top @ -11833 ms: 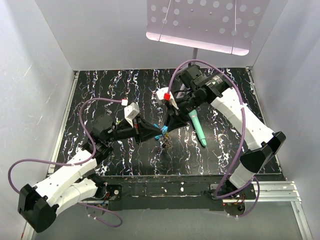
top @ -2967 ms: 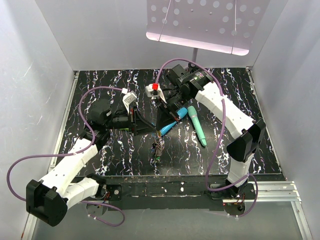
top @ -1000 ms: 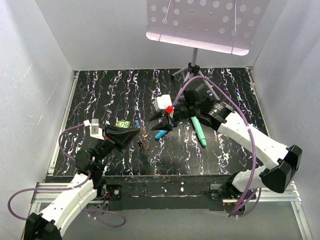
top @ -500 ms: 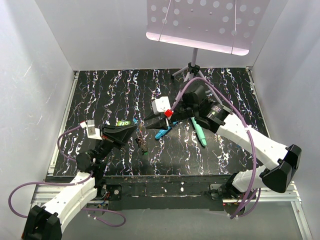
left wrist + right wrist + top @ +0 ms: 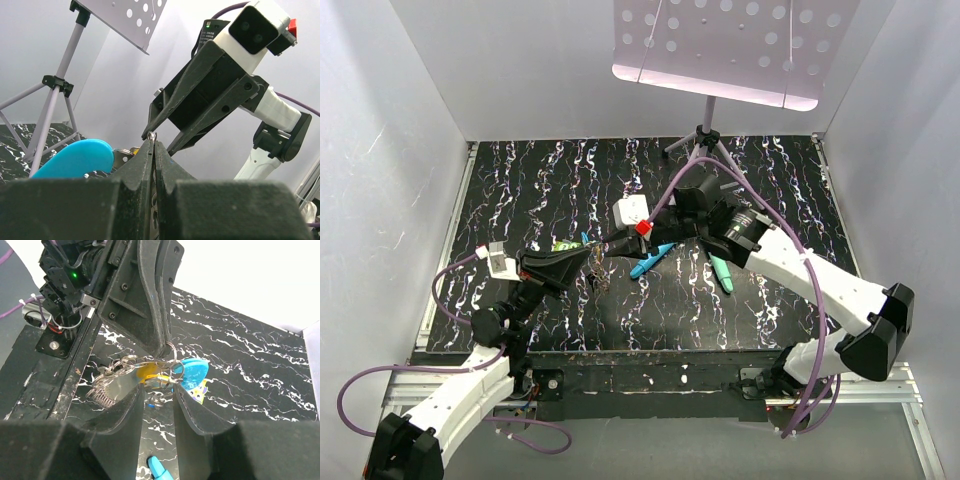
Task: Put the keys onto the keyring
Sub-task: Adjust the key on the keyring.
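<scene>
White walls box in a black desk veined with white. At its far edge a tripod carries a perforated plate. From the near left corner the left arm reaches inward. The right arm sweeps in from the right, and the two meet above the desk a little left of centre.

The left jaws are pressed together and pinch the keyring, a thin wire ring, at their very tips. In the left wrist view a sliver of that ring shows just above the closed tips.

The keys hang in a bunch just under the ring, among more wire loops. A blue head sits on the side nearest the ring. A yellow head is beside it, and a bare metal blade slants away below. A yellow-green scrap peeks out beneath the blue head, too small to make out.

The right jaws stand spread, with both fingertips in front of the bunch. Whether either finger touches a key cannot be told. From the left wrist they appear as an open V whose points flank the left tips.

On the desk, right of the bunch and under the right arm, lie a blue stick and a teal stick, close to each other but apart.
</scene>
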Tool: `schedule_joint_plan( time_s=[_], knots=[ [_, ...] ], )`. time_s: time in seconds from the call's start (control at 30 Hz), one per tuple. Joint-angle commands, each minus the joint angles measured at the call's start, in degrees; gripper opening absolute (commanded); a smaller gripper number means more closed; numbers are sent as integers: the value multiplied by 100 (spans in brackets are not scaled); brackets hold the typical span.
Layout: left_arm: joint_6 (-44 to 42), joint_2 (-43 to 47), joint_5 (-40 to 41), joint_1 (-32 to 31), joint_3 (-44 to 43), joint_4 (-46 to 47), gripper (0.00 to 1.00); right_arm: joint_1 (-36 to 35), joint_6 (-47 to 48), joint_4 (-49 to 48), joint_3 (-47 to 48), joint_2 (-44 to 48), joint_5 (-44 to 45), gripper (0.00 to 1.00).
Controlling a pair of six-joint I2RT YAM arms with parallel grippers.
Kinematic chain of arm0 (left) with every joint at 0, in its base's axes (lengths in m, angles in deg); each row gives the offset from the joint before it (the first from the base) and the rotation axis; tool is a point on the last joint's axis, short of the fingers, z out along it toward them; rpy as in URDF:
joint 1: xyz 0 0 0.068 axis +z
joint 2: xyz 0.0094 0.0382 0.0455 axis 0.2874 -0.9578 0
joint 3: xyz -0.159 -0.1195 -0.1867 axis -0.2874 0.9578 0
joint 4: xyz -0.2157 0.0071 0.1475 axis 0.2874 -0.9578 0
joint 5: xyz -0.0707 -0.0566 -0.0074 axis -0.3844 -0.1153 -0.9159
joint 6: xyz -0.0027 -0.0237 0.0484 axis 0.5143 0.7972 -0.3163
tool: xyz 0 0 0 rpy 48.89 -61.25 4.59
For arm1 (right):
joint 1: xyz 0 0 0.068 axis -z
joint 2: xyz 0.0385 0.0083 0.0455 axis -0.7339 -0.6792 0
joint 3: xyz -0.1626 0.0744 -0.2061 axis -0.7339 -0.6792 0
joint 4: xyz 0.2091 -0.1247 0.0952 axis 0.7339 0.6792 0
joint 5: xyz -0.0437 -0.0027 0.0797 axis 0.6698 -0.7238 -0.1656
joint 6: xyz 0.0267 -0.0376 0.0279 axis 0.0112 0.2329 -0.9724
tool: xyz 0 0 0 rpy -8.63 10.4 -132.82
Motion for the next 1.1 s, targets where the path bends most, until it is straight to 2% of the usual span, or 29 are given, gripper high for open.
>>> schedule_joint_plan(
  time_s=[0.0,0.37,0.57,0.77,1.07],
  knots=[
    [54,54,186,-28,37,412,0,-49,-169,-327,245,-58,144,36],
    [80,-61,168,-19,81,535,0,-76,-257,-301,360,-155,127,28],
    [62,-17,186,-28,99,500,0,-102,-265,-213,412,-199,109,11],
    [53,36,256,-28,108,526,0,-146,-222,-20,491,-243,92,2],
    [97,-34,344,-28,169,745,0,-269,-432,42,588,-348,-49,1]
  ],
)
